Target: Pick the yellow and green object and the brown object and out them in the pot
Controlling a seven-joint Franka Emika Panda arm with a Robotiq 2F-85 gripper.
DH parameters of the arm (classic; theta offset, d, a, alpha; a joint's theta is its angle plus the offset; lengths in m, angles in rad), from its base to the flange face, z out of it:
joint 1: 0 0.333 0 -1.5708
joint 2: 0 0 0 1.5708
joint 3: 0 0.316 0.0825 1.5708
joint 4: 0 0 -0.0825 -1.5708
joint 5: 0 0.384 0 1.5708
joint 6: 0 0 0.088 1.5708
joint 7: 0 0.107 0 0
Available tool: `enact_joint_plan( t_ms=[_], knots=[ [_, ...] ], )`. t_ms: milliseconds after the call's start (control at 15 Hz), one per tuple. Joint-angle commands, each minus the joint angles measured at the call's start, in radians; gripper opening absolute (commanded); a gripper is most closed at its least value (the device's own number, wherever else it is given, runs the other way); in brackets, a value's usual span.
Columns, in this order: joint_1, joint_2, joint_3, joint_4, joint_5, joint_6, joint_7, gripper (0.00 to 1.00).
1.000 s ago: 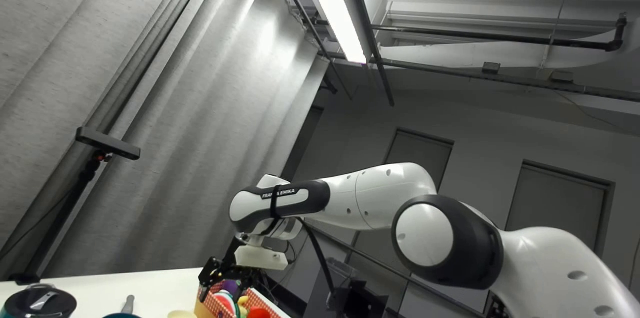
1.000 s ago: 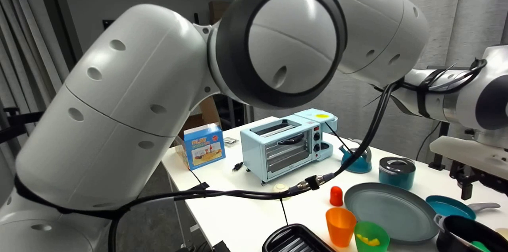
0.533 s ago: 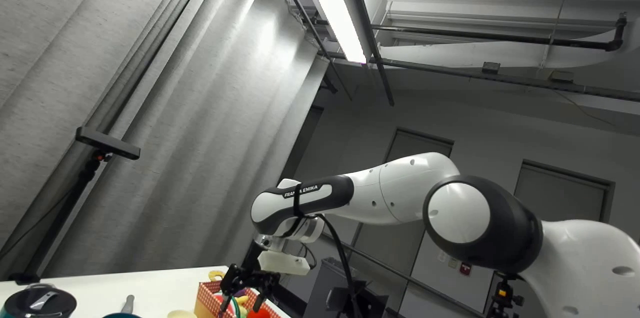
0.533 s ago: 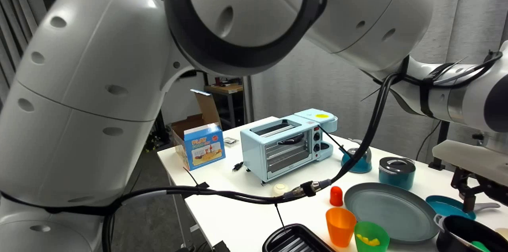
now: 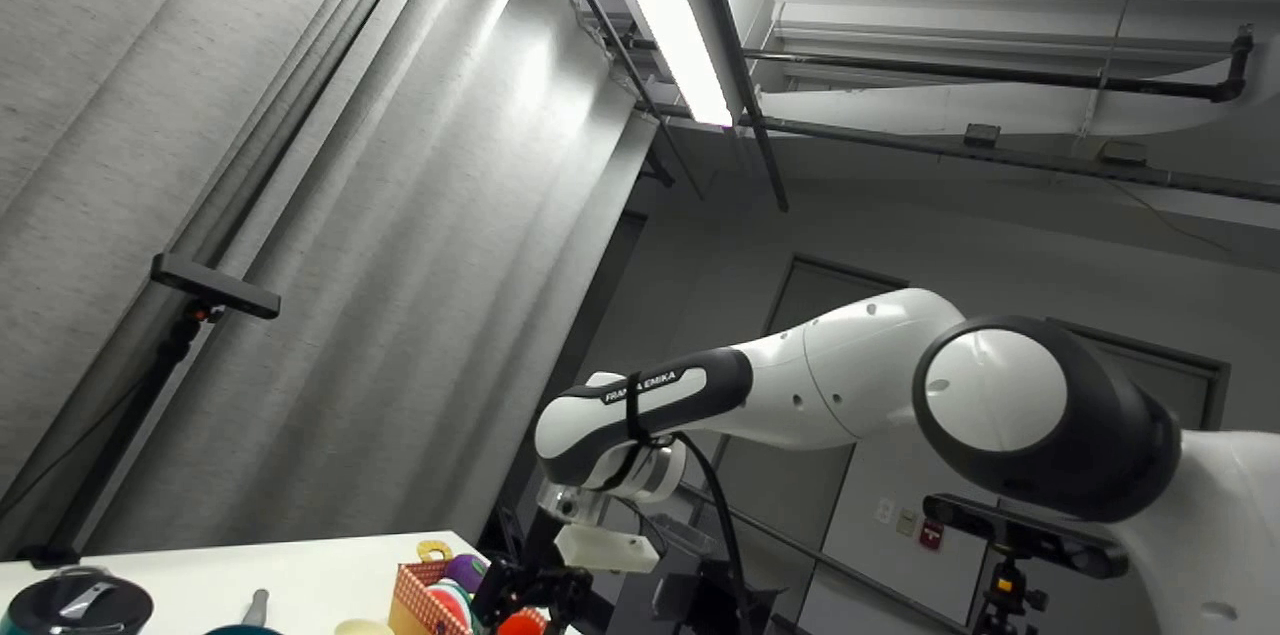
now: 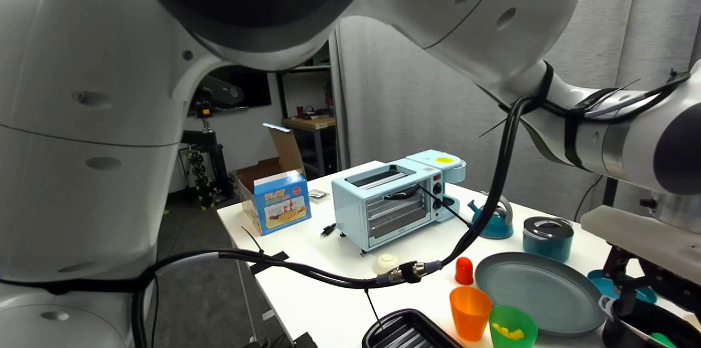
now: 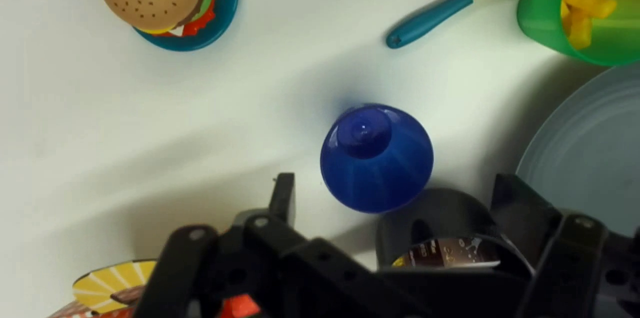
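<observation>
The gripper [image 7: 395, 190] is set with its 2 fingers [image 7: 284, 198] spread wide, 1 fingertip overlapping the pot [image 6: 621, 334] in an exterior view. In the wrist view, a brown printed item [image 7: 450, 254] appears within the rim of the pot, between the fingers, with a small yellow patch [image 7: 398, 262] at its edge. In an exterior view, a green item [image 6: 661, 340] is located inside the pot; whether it also carries yellow cannot be determined. A blue cup [image 7: 376, 173] is located just beside the pot, near a flat gray plate [image 7: 585, 152]
</observation>
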Motion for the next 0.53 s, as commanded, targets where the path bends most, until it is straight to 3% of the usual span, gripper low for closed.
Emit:
enact_joint_plan(
  t_ms=[0,467],
  knots=[
    [0.002,-0.092,-0.004,-0.136,0.006,0.046,-0.042,1.00],
    [0.005,-0.158,0.004,-0.290,0.020,0.150,-0.099,1.00]
  ],
)
